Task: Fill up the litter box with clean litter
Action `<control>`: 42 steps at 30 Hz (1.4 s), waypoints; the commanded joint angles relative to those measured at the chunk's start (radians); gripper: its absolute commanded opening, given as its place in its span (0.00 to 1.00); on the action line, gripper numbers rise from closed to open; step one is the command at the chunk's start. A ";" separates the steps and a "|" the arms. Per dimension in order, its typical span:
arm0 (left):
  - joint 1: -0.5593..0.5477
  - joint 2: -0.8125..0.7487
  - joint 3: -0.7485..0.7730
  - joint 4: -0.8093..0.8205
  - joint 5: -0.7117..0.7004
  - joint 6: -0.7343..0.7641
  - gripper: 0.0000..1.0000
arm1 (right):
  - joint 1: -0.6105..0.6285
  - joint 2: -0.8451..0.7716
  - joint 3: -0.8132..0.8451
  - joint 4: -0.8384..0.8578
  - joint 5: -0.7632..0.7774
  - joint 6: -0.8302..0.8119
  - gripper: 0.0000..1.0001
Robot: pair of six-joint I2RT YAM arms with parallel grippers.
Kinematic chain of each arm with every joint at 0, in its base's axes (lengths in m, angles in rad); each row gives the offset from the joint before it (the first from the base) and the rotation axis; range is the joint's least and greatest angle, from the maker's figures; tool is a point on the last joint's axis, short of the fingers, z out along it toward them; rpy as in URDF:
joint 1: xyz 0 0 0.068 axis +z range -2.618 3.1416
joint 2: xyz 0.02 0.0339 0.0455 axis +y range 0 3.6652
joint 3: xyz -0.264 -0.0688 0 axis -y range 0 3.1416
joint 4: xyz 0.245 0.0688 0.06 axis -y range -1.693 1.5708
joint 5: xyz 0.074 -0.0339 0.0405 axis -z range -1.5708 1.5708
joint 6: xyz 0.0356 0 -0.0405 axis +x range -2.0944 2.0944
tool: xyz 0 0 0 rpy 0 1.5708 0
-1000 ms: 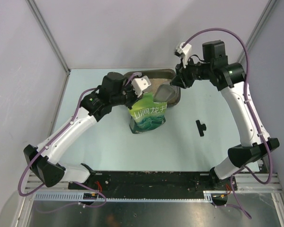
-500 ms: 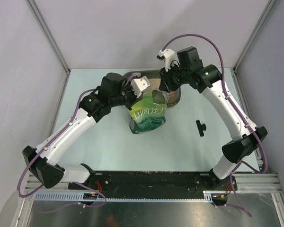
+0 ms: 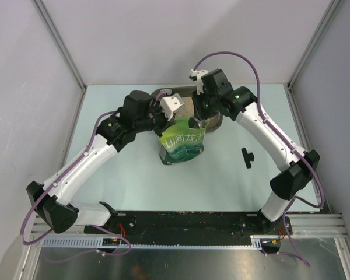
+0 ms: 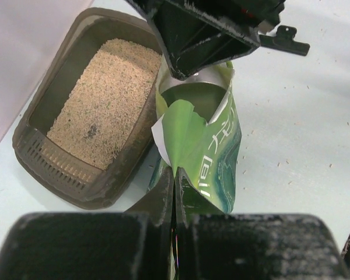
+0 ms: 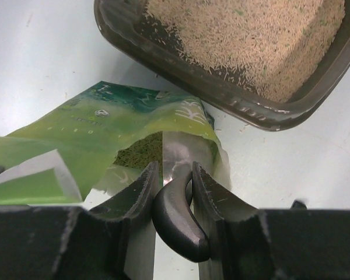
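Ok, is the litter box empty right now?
No, clean litter covers most of the floor of the litter box in the left wrist view.

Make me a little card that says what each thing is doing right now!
litter box: beside the green bag
clean litter: beige, lying in the box
green bag: upright, top open
left fingers: shut on the bag's top edge
right fingers: shut on the scoop, which reaches into the bag
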 commanded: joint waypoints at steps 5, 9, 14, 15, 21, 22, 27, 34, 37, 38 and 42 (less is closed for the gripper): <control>0.003 -0.098 0.019 0.137 0.086 -0.101 0.00 | 0.046 0.023 -0.045 0.059 0.142 0.052 0.00; 0.003 -0.098 0.010 0.152 0.103 -0.123 0.00 | 0.050 0.030 -0.089 0.076 0.165 0.064 0.00; -0.002 -0.074 -0.004 0.178 0.119 -0.115 0.00 | 0.027 -0.022 -0.244 0.215 0.073 0.100 0.00; -0.002 -0.072 -0.006 0.184 0.119 -0.114 0.00 | 0.032 -0.029 -0.273 0.263 0.070 0.095 0.00; -0.003 -0.069 -0.019 0.191 0.115 -0.108 0.00 | 0.021 -0.013 -0.359 0.312 -0.017 0.137 0.00; -0.003 -0.065 -0.019 0.192 0.114 -0.105 0.00 | 0.020 -0.010 -0.375 0.322 -0.052 0.147 0.00; -0.011 -0.046 -0.001 0.194 0.112 -0.094 0.00 | 0.012 0.009 -0.441 0.384 -0.174 0.247 0.00; -0.012 -0.035 -0.015 0.197 0.120 -0.069 0.00 | -0.040 0.041 -0.445 0.466 -0.482 0.336 0.00; -0.011 -0.042 -0.036 0.201 0.112 -0.062 0.00 | -0.068 0.033 -0.444 0.509 -0.576 0.367 0.00; -0.011 -0.045 -0.038 0.201 0.112 -0.060 0.00 | -0.085 0.030 -0.445 0.544 -0.602 0.377 0.00; -0.012 -0.051 -0.056 0.201 0.106 -0.046 0.00 | -0.135 0.032 -0.426 0.610 -0.729 0.445 0.00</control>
